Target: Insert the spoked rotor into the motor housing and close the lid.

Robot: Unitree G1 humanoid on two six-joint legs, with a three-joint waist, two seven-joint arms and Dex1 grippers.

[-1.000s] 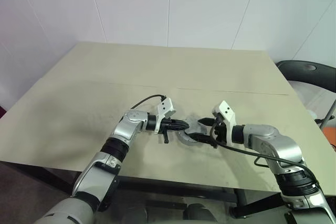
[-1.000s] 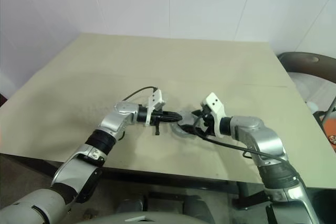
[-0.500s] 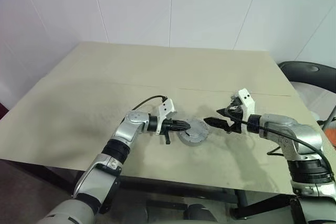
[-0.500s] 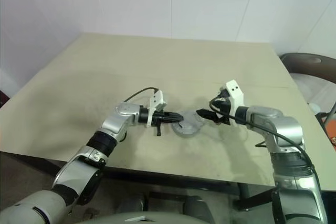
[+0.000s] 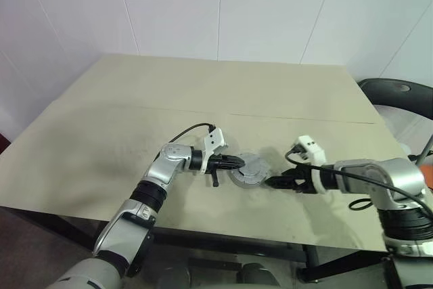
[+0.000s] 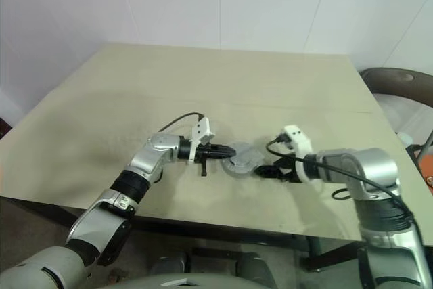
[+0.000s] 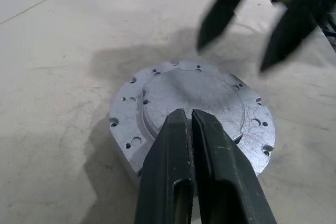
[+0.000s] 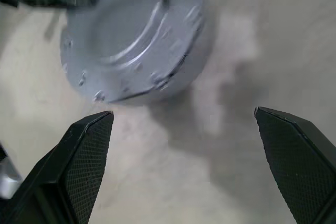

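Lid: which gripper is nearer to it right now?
Left. The left gripper, shut, sits over the edge of the lid. The right gripper, open, is beside the lid with a gap of table between them.

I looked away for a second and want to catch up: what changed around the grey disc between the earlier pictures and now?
The right gripper, which was at the lid a second ago, drew back from it toward the robot's right, swung up and then dropped low beside it, jaws open and holding nothing. The left gripper kept its place, jaws shut, tips over the lid's edge. The lid stayed flat on the motor housing.
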